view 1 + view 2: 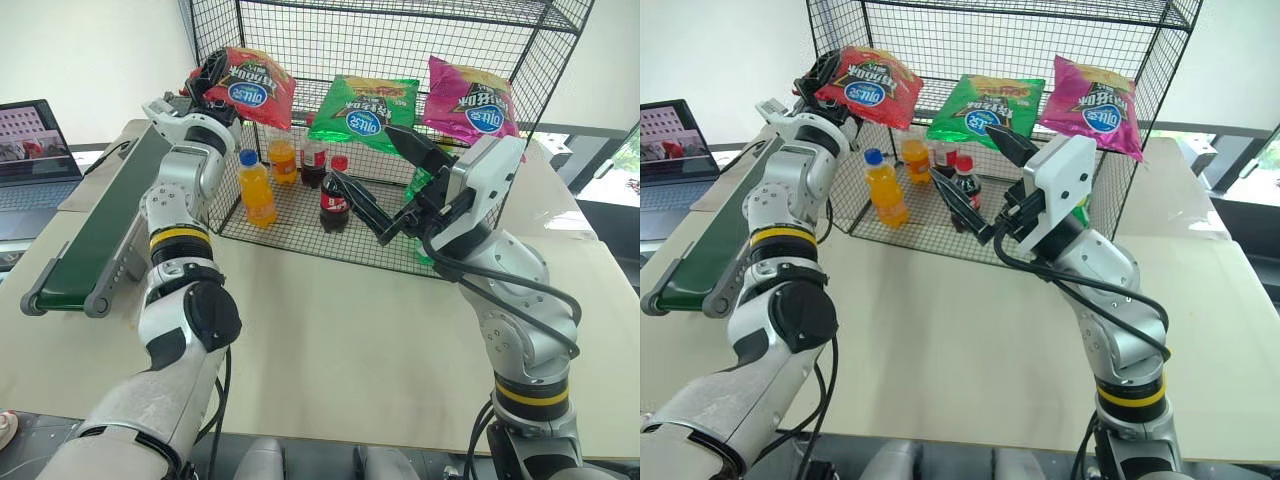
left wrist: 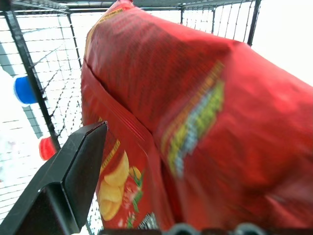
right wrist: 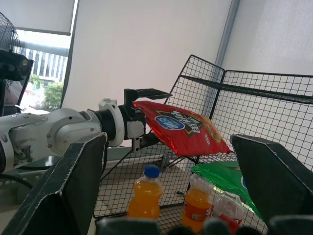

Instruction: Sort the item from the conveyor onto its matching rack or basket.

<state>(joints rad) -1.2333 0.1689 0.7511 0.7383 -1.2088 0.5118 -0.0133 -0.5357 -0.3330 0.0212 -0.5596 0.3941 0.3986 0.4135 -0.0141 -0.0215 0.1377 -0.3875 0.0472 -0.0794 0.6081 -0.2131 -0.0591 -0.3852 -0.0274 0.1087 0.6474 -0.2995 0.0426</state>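
Right hand [image 1: 372, 195] open and empty, left hand [image 3: 142, 115] wide around red bag [image 1: 250, 85]

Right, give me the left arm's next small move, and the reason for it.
Probably draw the left gripper straight back from the rack. Its fingers stand open above and below the red chip bag, which already lies on the rack's upper tier beside the green chip bag.

The red chip bag [image 1: 250, 88] is glossy, crinkled foil-like plastic. The rack [image 1: 420, 40] is black-coated wire mesh. The tabletop [image 1: 350, 340] looks matt beige and smooth. The conveyor [image 1: 95, 240] has a dull dark green belt and grey metal rails.
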